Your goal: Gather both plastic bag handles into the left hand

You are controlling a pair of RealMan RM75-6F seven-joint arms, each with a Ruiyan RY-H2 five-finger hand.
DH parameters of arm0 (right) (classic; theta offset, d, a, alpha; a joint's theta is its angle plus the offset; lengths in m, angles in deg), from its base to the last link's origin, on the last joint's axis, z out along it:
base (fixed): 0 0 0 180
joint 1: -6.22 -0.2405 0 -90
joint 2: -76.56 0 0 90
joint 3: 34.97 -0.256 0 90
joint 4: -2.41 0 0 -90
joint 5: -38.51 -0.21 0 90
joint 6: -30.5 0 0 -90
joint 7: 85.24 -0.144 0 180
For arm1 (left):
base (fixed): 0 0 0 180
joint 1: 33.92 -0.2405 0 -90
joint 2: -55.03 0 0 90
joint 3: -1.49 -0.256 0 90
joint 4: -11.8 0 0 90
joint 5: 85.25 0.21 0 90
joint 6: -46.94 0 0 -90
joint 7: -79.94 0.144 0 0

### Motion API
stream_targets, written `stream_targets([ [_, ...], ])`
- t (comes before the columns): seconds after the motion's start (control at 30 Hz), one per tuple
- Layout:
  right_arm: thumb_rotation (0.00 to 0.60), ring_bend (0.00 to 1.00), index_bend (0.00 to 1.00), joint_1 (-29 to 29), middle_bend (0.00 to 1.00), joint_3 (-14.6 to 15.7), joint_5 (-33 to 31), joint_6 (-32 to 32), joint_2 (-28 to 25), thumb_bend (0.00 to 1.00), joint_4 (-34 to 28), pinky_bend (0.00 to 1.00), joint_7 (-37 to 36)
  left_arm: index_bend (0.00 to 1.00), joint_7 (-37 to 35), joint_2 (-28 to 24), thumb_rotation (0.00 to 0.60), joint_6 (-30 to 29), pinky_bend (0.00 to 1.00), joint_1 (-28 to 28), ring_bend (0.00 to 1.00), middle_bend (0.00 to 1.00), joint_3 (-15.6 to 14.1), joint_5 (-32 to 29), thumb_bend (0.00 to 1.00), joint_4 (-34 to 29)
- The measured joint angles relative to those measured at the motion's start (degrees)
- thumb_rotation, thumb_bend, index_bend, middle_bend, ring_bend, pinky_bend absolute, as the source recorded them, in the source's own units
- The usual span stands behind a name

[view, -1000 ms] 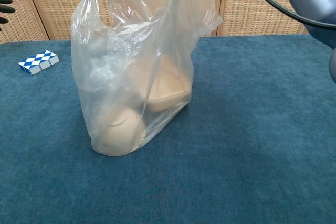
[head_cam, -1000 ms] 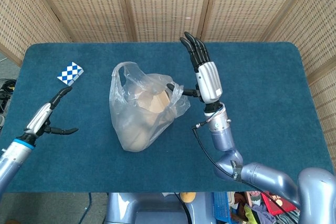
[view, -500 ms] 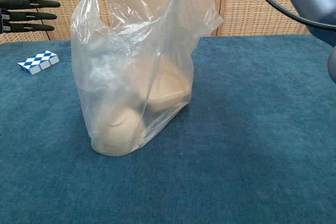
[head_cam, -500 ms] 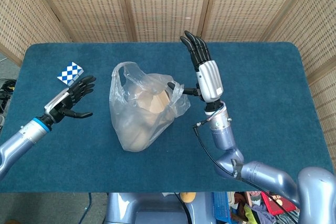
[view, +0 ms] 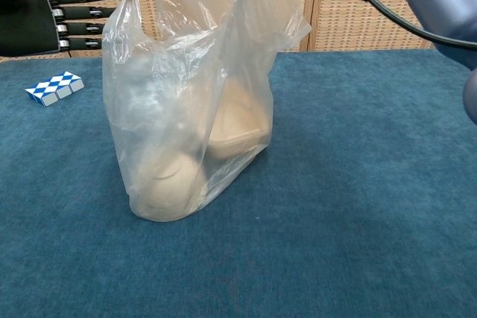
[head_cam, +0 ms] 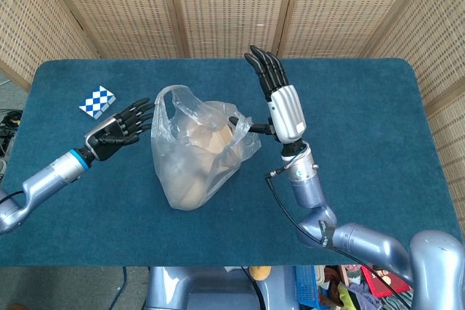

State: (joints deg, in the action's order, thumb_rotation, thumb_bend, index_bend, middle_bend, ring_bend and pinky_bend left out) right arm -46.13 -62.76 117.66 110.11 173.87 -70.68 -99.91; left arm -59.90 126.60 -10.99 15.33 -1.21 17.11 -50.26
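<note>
Two handles needed gathering. From the head view, the plastic bag (head_cam: pixel 195 154) stood mid-table; the left hand (head_cam: pixel 116 130), fingers spread and holding nothing, reached just beside the near handle (head_cam: pixel 166 99). It should probably slide through that loop before closing. The right hand (head_cam: pixel 282 103) stood upright, thumb apparently hooking the other handle (head_cam: pixel 242 128). In the chest view, the left hand (view: pixel 33 14) lay palm-open, level with the bag's top.

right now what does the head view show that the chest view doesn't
Only the head view shows the right hand, its thumb hooked in one bag handle, and the table's full outline. Only the chest view shows how the tan things inside the bag sit low against its bottom. Both show the bag, the open left hand beside the free handle, and the checkered block.
</note>
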Motion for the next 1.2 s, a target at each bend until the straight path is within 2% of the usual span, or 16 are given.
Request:
stream_targets([
  [0.23,0.6,0.0,0.03,0.0,0.06,-0.1,0.0,0.2,-0.3,0.08,-0.3,0.04,-0.1,0.0,-8.9,4.2,0.6,-1.1,0.08,4.7,0.0,0.0,-2.4,0.1,0.08,4.6],
  [0.67,0.6,0.0,0.03,0.4,0.06,0.4,0.2,0.4,-0.8,0.09,-0.9,0.04,-0.4,0.0,-13.7,6.7,0.6,-0.9,0.11,7.2,0.0,0.0,-3.8,-2.4,0.08,7.7],
  [0.8,0.6,0.0,0.03,0.6,0.06,0.6,0.2,0.6,-0.8,0.09,-1.1,0.04,-0.2,0.09,-15.8,7.4,0.6,-1.0,0.14,8.9,0.06,0.03,-4.5,-1.6,0.08,8.5],
  [1.0,0.6,0.0,0.03,0.6,0.07,0.4,-0.2,0.5,-0.7,0.08,-0.8,0.04,-0.3,0.19,-15.3,8.4,0.6,-7.3,0.17,8.7,0.11,0.08,-6.6,1.9,0.09,10.6],
  [1.2,0.6,0.0,0.03,0.7,0.07,0.5,-0.4,0.4,-0.6,0.08,-0.4,0.04,-0.5,0.17,-13.4,10.3,0.6,-18.3,0.17,6.8,0.09,0.07,-10.1,6.4,0.09,18.3],
])
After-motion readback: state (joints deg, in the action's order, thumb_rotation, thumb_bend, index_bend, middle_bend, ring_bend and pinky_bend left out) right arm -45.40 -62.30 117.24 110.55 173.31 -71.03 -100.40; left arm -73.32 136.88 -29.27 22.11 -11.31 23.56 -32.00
